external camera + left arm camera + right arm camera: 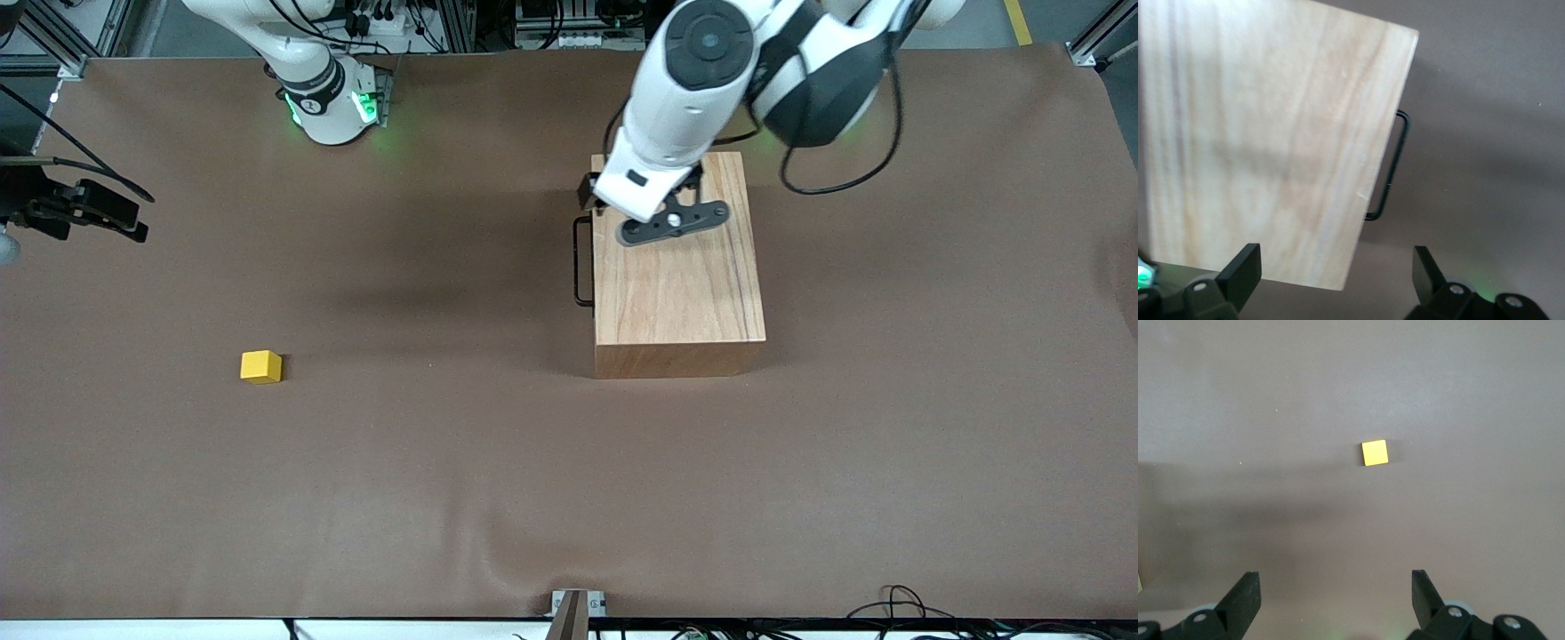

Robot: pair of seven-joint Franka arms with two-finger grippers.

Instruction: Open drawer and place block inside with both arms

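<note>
Front view first: I see the left pincer hanging over the upper part of the wooden box, right of the frame's centre. The drawer is closed; only its black handle shows, standing out from the box's side that faces the right arm's end of the tabletop. The handle's long axis runs up and down the frame. The block sits at lower left, well apart from the box. The right pincer is at the left edge, over bare tabletop, above the block in the frame.

Left wrist view: both fingers are spread wide, holding nothing. The box top fills the upper left, and the handle lies at centre right, just off the box edge. I judge the left arm is nearer to it, and must move sideways and down.

Right wrist view: the fingers are spread, empty. The block lies near the centre, above them in the frame.
</note>
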